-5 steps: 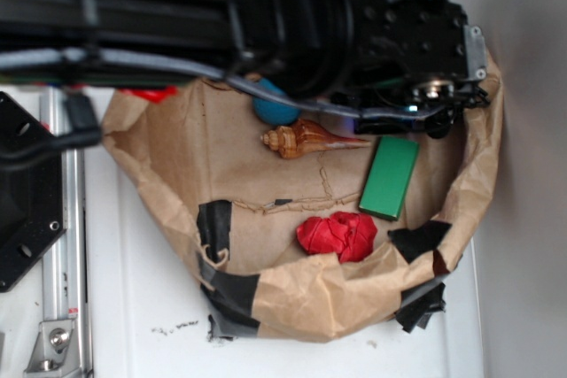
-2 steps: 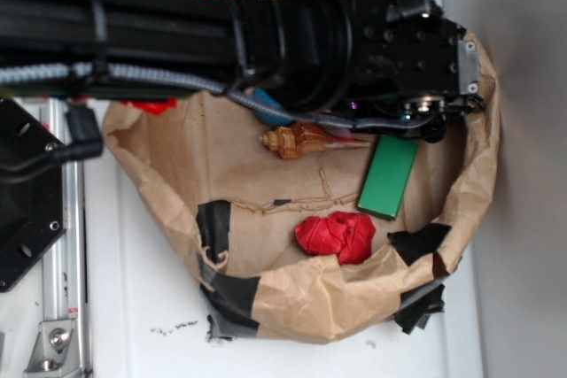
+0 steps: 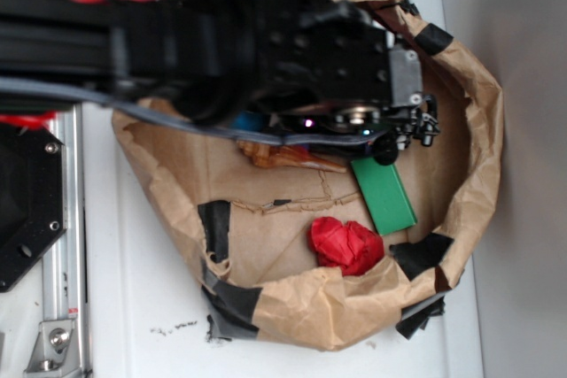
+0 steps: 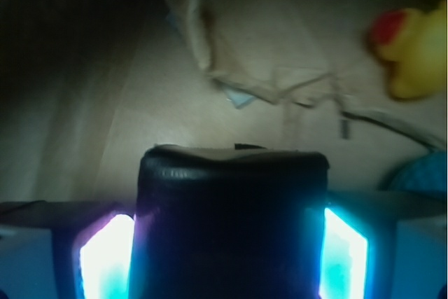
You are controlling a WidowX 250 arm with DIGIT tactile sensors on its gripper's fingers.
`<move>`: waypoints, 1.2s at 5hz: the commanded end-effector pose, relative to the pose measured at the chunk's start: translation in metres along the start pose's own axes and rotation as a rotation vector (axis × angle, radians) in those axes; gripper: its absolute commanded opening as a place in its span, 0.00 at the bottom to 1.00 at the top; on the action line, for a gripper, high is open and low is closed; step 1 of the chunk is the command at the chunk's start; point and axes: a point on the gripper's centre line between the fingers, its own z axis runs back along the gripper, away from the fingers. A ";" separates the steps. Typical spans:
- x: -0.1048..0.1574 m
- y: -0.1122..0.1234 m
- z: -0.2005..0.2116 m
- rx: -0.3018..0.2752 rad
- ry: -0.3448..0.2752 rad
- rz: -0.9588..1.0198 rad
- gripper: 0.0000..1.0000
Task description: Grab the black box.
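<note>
In the wrist view the black box [image 4: 231, 201], glossy with rounded edges, fills the space between my two glowing fingers [image 4: 105, 257]. My gripper [image 4: 227, 243] is shut on it, a finger pressed against each side. It hangs over the brown paper floor. In the exterior view my gripper [image 3: 390, 130] is over the right part of the paper bag [image 3: 478, 130], just above the green block [image 3: 383, 196]. The arm hides the box in that view.
Inside the bag lie a red crumpled thing [image 3: 347, 245], a brown shell [image 3: 283, 155] and a blue ball [image 3: 251, 121], both partly under the arm. A yellow duck [image 4: 413, 50] shows ahead on the right. Black tape patches [image 3: 215, 223] mark the bag's raised rim.
The arm has shifted left in the exterior view, uncovering the bag's upper right rim. The green block has turned and slid a little, and the bag's shape has shifted.
</note>
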 end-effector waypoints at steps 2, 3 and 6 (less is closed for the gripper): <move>0.011 -0.013 0.112 -0.134 -0.077 -0.570 0.00; 0.008 -0.011 0.116 -0.100 0.028 -0.814 0.00; -0.004 0.010 0.111 -0.006 0.165 -0.841 0.00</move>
